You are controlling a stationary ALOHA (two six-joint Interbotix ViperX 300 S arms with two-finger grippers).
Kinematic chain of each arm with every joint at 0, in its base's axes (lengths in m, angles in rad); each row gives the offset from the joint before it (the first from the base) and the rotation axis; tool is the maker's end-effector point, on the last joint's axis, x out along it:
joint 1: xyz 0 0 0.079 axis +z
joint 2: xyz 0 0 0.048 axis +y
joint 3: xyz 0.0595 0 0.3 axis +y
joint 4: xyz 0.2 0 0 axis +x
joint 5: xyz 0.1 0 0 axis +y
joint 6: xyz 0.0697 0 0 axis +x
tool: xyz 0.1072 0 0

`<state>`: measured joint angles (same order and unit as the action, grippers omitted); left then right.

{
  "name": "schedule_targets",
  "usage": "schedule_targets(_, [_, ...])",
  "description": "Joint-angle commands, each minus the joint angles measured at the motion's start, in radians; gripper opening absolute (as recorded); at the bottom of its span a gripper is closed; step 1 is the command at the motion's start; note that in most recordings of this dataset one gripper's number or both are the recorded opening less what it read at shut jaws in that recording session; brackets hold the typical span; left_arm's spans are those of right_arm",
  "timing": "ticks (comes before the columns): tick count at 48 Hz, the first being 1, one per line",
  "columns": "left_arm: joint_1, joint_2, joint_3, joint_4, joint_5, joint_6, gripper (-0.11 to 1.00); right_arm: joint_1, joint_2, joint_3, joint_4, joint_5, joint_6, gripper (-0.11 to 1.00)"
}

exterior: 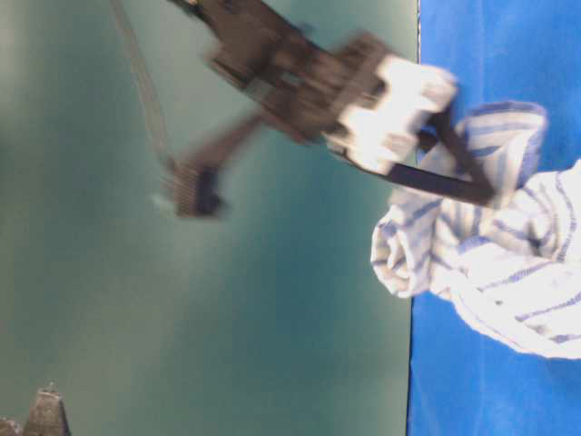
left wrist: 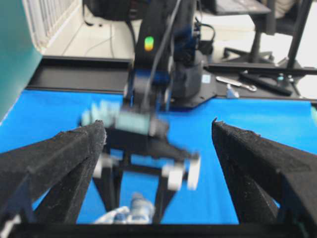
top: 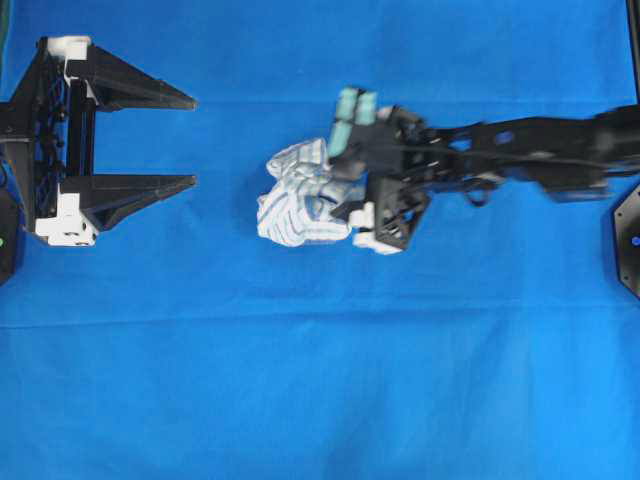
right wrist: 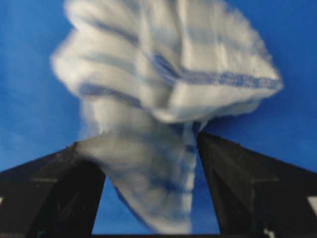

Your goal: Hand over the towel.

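Overhead exterior: striped towel (top: pixel 300 195) unlabelled, no legible writing anywhere.

one towel (top: pixel 296 195), two end effectors, one tablecloth (top: pixel 320 380)

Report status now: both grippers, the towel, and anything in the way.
Left gripper open, clear of towel. Right gripper open, towel bunched between its fingers. Whether towel rests on blue cloth unclear. Nothing between the grippers but towel.

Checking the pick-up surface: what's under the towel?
Blue tablecloth shows all around the bunched towel; the patch directly beneath is covered. The right pincer has its fingers either side of a fold.
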<state>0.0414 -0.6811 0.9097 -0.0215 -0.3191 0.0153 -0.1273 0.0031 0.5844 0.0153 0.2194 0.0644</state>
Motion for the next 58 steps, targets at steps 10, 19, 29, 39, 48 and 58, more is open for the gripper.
schedule_targets(10, [0.002, -0.003, -0.009, 0.0, -0.005, 0.002, 0.93, -0.002, -0.318, 0.083, -0.035, -0.107, -0.003, 0.7])
schedule_targets(19, [0.002, -0.003, -0.009, 0.0, -0.006, 0.002, 0.93, -0.002, -0.463, 0.16, -0.061, -0.265, -0.008, 0.7])
schedule_targets(29, [0.0, -0.003, -0.009, 0.0, -0.008, 0.002, 0.93, -0.002, -0.572, 0.224, -0.066, -0.368, -0.012, 0.69])
schedule_targets(39, [0.002, -0.002, -0.005, 0.0, -0.006, 0.002, 0.93, -0.002, -0.583, 0.264, -0.066, -0.399, -0.012, 0.69])
schedule_targets(48, [0.002, -0.003, -0.005, 0.0, 0.0, 0.003, 0.92, -0.002, -0.589, 0.264, -0.066, -0.399, -0.012, 0.69])
schedule_targets(58, [0.002, -0.094, 0.02, 0.0, 0.086, 0.005, 0.92, 0.0, -0.686, 0.29, -0.066, -0.328, -0.008, 0.69])
